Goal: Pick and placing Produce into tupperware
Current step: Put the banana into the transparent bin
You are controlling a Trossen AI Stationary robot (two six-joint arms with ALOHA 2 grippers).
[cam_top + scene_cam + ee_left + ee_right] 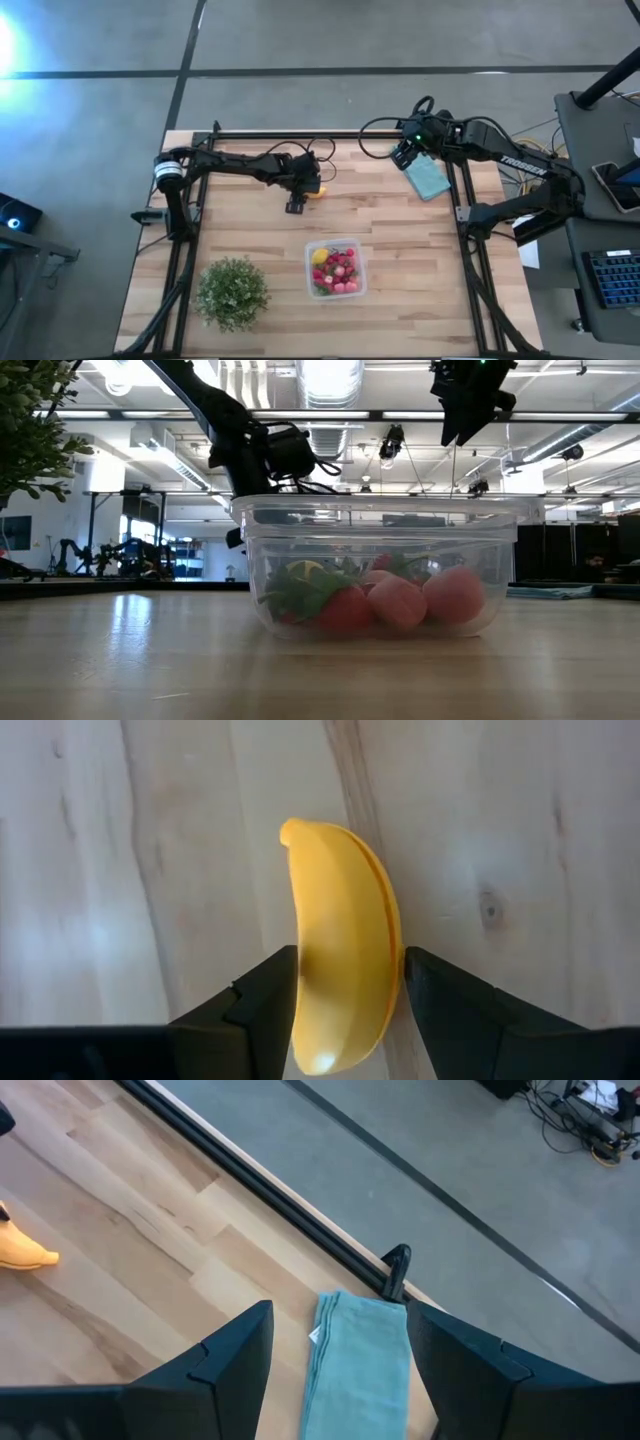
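A yellow banana (345,950) lies on the wooden table, left of its middle and toward the far side (318,192). My left gripper (350,1010) is shut on it. The clear tupperware (312,248) stands near the table's middle front. It holds red and pink berries (343,273), a yellow lemon (320,257) and green leaves. My right gripper (340,1370) hangs open high over the far right corner, above a teal cloth (360,1360), touching nothing. My left gripper pinches the banana between its two fingers, one on each long side (300,970), toward the end nearer the wrist. The fingers slant down from above and lie across the banana. The banana appears to rest flat on the table, its other end (292,830) pointing away.
A bushy green potted plant (232,292) stands at the near left. The teal cloth (428,178) lies at the far right by the black frame rail (250,1175). Bare wood lies between the banana and the tupperware (380,560).
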